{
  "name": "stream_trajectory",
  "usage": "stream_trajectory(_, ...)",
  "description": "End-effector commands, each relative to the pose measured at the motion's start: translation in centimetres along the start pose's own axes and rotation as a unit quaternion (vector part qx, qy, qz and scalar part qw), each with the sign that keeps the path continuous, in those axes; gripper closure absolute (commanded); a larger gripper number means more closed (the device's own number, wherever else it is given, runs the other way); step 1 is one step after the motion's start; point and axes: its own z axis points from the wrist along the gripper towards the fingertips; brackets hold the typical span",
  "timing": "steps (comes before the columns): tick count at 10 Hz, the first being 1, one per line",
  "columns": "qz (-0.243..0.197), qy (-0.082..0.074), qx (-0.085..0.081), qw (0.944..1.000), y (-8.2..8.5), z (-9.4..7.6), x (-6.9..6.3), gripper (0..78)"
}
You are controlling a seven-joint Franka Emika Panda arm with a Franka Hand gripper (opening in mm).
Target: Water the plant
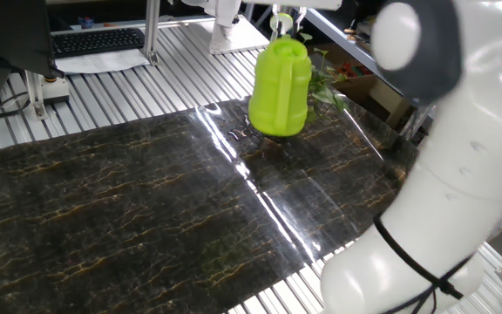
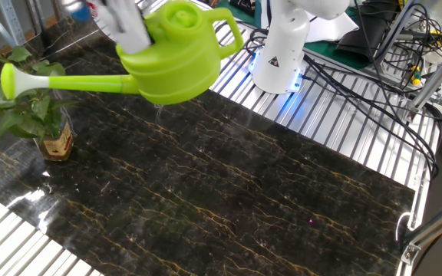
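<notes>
One fixed view blurs the claw (image 2: 125,23) at the lime-green watering can (image 2: 176,54); whether it is clenched, I cannot tell. The can hangs above the tabletop (image 2: 229,199), spout over the plant (image 2: 33,107). One plant: broad green leaves in a brown jar with a yellowish label, near the tabletop's left edge. Dark marble lies open rightward.

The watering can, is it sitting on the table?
No, the lime-green watering can hangs in the air above the dark table, its spout reaching over the plant.
</notes>
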Motion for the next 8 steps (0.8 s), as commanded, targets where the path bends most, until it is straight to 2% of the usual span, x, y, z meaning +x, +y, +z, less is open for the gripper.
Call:
stream_trajectory(1,-0.066,-0.127,-0.01,0.9896,1.1,5.8,5.5,75.3)
stream_trajectory(3,-0.094,-0.134,-0.014,0.9864,2.2,7.0,5.8,75.3)
stream_trajectory(5,-0.123,-0.13,-0.017,0.9837,3.9,8.2,5.7,75.3)
stream_trajectory(8,-0.17,-0.13,-0.018,0.9767,5.4,9.1,5.3,75.3)
